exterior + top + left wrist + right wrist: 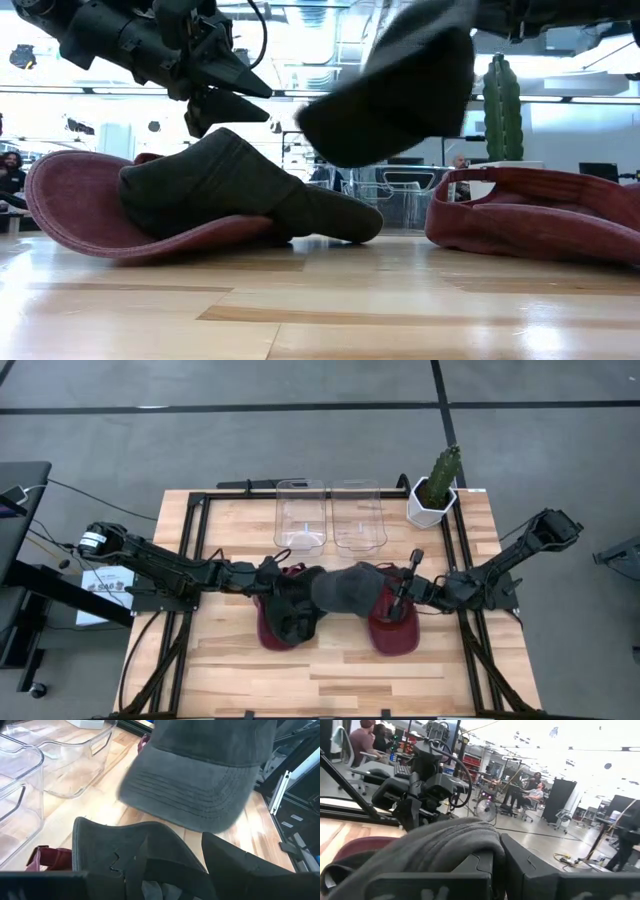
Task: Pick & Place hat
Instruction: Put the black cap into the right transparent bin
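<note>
Wood table (330, 670): your R gripper (400, 603), jaws pinching grey hat (345, 588), held it aloft mid-table; L gripper (268, 575), jaws spread, hung over dark hat (292, 612) on maroon hat (270, 630).

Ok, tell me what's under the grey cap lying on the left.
The grey cap rests on a maroon cap, whose brim shows around it. The maroon cap's crown is covered, so anything inside it can't be seen.
</note>
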